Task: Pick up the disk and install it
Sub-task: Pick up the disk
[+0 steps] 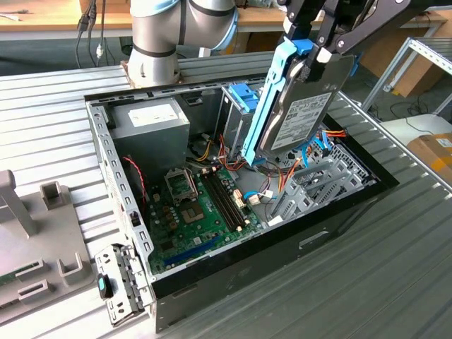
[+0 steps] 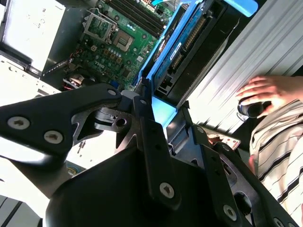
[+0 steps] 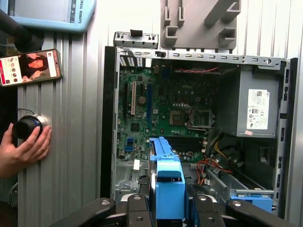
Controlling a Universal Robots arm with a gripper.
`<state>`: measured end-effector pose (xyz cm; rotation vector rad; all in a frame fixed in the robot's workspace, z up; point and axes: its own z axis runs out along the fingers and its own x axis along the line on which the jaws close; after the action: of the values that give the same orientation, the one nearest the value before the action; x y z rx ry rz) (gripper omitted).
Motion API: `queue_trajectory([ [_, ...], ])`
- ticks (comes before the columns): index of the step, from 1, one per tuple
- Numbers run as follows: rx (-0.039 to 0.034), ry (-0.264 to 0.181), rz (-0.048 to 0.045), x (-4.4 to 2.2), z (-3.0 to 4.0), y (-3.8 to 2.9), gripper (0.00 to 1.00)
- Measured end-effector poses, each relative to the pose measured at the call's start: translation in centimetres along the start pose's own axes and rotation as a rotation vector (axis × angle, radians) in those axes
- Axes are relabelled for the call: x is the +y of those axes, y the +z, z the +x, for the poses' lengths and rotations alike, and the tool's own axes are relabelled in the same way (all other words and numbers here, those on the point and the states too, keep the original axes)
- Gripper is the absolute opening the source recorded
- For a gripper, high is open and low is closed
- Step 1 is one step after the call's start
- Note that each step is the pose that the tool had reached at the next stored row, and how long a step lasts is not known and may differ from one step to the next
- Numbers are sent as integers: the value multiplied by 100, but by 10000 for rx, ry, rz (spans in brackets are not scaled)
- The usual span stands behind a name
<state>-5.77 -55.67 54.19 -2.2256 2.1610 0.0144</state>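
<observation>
The disk (image 1: 305, 113), a grey-silver drive with a bright blue bracket along its edge, hangs tilted on end above the open computer case (image 1: 106, 152), over the case's end on the exterior view's right. My gripper (image 1: 318, 51) is shut on the disk's upper end. In the second wrist view the disk (image 2: 189, 40) reaches away from the gripper (image 2: 163, 116) toward the case. In the first wrist view the blue bracket of the disk (image 3: 166, 165) sits between the black fingers (image 3: 137, 208) of the gripper (image 3: 170, 210).
Below the disk lie the drive cage (image 1: 321, 176), orange and blue cables (image 1: 282, 169) and the motherboard's edge. A grey fixture (image 1: 35, 240) stands at the exterior view's left. A person's hand (image 3: 23, 149) rests on a black knob beside a phone (image 3: 31, 66).
</observation>
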Motion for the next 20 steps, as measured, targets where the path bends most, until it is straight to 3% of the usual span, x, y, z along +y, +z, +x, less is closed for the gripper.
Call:
queue_trajectory([
  [6, -1, 0, 0, 0, 10, 0, 36],
  [14, 0, 0, 0, 4, 136, -4, 36],
  [17, 0, 0, -1, 2, 141, -4, 36],
  [20, 0, 0, 0, -108, 145, 4, 36],
])
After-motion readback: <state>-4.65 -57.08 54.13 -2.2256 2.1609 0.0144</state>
